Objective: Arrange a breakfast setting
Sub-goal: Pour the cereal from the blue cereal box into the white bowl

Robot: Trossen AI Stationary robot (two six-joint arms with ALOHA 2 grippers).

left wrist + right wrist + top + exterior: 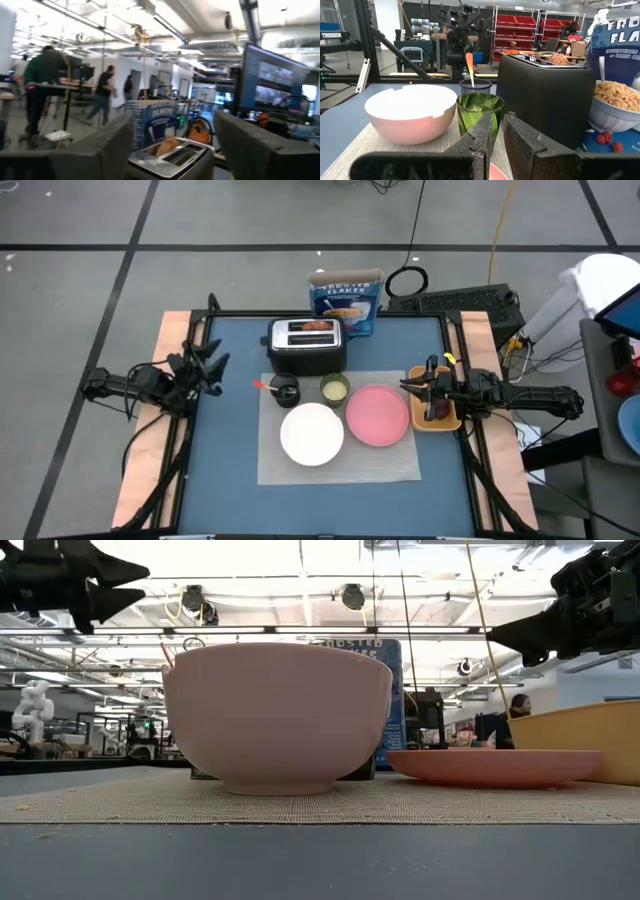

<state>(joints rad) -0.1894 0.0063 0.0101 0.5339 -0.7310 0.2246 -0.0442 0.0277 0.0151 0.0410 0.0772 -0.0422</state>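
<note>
A grey mat [340,462] lies mid-table. On it rest a white bowl [312,433], a pink plate [377,415], a small green cup [335,388] and a black cup [286,391]. A red-handled spoon [469,65] stands in the black cup. The blue cereal box [346,300] stands upright just inside the table's far edge. My left gripper [212,363] hovers open over the table's left edge, with nothing between its fingers [105,150]. Above the orange tray [437,418] at the right, my right gripper [408,385] is shut and empty, pointing at the green cup [479,112].
A black-and-silver toaster [306,345] with toast in its slots stands at the mat's far edge, in front of the cereal box. Bare blue table shows near the left edge and along the near edge. People move about in the room beyond.
</note>
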